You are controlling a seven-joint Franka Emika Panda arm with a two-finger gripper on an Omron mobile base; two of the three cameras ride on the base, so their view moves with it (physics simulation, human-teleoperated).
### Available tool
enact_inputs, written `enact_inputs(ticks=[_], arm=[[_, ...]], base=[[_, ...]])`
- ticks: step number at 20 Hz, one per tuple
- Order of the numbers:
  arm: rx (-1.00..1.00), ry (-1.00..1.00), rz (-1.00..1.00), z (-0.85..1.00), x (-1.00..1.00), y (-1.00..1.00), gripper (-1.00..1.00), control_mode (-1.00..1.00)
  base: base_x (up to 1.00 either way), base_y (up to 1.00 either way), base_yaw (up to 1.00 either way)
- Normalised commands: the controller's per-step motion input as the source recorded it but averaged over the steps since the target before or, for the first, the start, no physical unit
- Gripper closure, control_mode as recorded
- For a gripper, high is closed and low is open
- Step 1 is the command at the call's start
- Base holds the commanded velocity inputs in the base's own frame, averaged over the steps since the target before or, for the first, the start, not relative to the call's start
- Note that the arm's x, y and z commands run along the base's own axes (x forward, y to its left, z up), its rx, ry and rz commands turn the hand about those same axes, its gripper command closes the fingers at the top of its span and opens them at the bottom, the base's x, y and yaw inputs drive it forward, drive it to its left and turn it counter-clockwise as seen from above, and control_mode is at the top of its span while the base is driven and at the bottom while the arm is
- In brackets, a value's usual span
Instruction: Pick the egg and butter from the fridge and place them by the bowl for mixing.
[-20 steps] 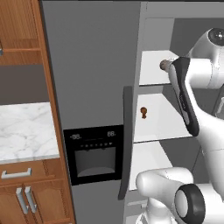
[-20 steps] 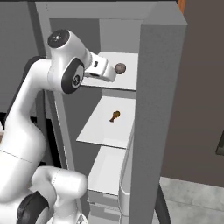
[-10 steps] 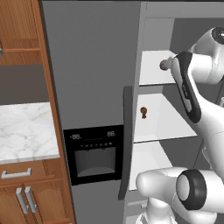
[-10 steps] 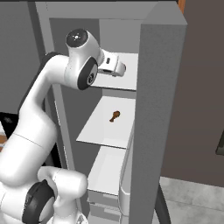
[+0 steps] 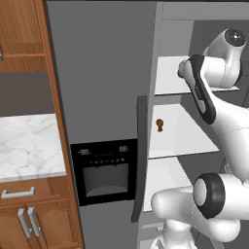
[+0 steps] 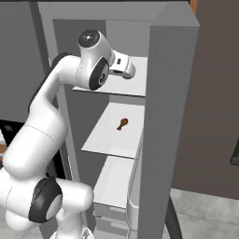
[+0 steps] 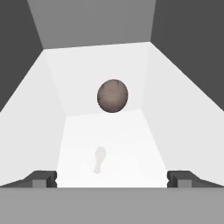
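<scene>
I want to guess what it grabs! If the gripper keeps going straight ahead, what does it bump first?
Probably the egg: it sits dead ahead between the open gripper's fingertips, though depth is unclear.

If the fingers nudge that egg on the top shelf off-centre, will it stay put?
Probably not. The egg looks round and sits loose on a smooth white shelf, so it would likely roll. The gripper is open wide; a centred close seems safer.

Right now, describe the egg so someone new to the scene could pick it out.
Start at the tall grey fridge, door open, white shelves inside. On the upper shelf, straight ahead of the open gripper, sits the egg: a small grey-brown ball. The brown stalked mushroom-like item lies one shelf lower.
</scene>
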Motion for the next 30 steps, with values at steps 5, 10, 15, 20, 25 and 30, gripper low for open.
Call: enact_inputs(ticks=[5,10,15,20,25,30], arm=[[0.00,0.00,0.01,-0.10,0.27,-0.07,-1.00,-1.00],[0.00,0.00,0.03,-0.09,0.33,-0.12,-1.00,-1.00],[0.00,0.00,0.04,-0.02,0.32,-0.08,-1.00,-1.00],[0.00,0.01,0.02,-0.03,0.34,-0.04,-1.00,-1.00],[0.00,0.04,0.02,-0.06,0.34,-0.05,-1.00,-1.00],[0.00,0.02,0.01,-0.06,0.31,-0.04,-1.00,-1.00]], base=[[0.00,0.00,0.00],[0.00,0.00,0.00],[0.00,0.00,0.00],[0.00,0.00,0.00],[0.00,0.00,0.00],[0.00,0.00,0.00]])
